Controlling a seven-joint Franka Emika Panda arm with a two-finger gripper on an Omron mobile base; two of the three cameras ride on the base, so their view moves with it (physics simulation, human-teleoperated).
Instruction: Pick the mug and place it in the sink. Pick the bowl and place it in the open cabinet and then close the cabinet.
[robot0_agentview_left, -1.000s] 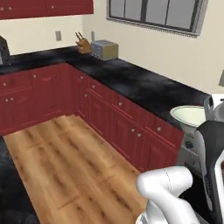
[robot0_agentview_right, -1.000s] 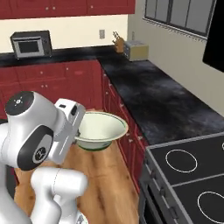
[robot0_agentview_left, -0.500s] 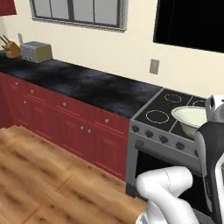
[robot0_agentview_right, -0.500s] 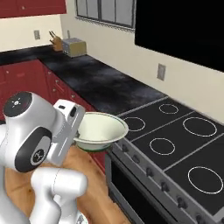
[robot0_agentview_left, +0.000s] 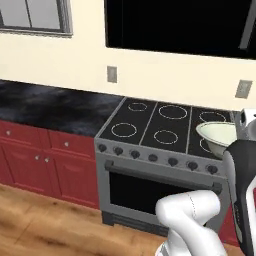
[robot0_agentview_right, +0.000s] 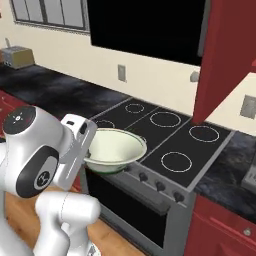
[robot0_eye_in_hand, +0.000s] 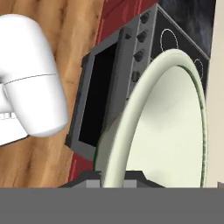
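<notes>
While raised, jaws clamp bowl (robot0_agentview_right: 114, 148) rim.

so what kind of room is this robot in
A rendered home kitchen: a grey stove with six ring burners and an oven door below, dark red base cabinets under a black counter, and a window.

Bowl (robot0_agentview_right: 114, 148): smooth, glazed-looking cream, thin green rim. Stove (robot0_agentview_left: 165, 131): matt grey metal front, flat black glass-like top. Counter (robot0_agentview_left: 52, 107): mottled black stone look, slight sheen. Drawer fronts (robot0_agentview_left: 45, 150): dark red painted, satin. Floor (robot0_agentview_left: 45, 225): warm wood planks, visible grain.
</notes>
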